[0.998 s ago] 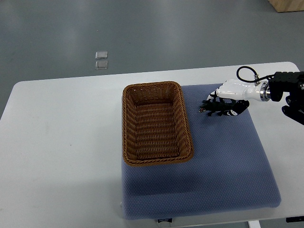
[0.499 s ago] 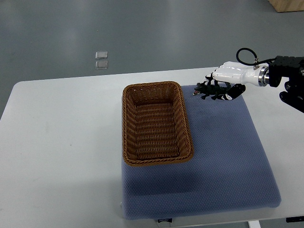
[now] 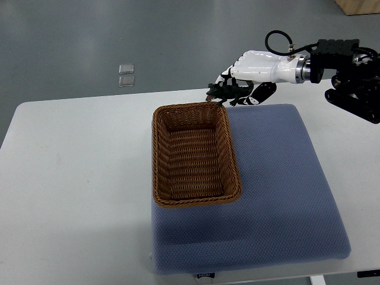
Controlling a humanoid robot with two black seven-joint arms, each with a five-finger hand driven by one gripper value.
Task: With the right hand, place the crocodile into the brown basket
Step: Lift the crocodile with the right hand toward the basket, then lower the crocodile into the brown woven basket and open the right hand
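Observation:
A dark green toy crocodile (image 3: 223,92) hangs in the air, gripped by my white right hand (image 3: 240,89), whose arm comes in from the right edge. The crocodile's snout points left, just above and beyond the far right corner of the brown wicker basket (image 3: 159,154). The basket is rectangular and nothing lies inside it. It stands on the left part of a blue-grey padded mat (image 3: 279,196). My left hand does not show.
The mat lies on a white table (image 3: 77,178) whose far edge runs just behind the basket. Two small clear squares (image 3: 126,75) lie on the grey floor beyond. A wooden box corner (image 3: 359,6) shows at the top right.
My right hand has lifted the crocodile off the mat and carried it up and to the left, from the mat's far right area to the basket's far right corner.

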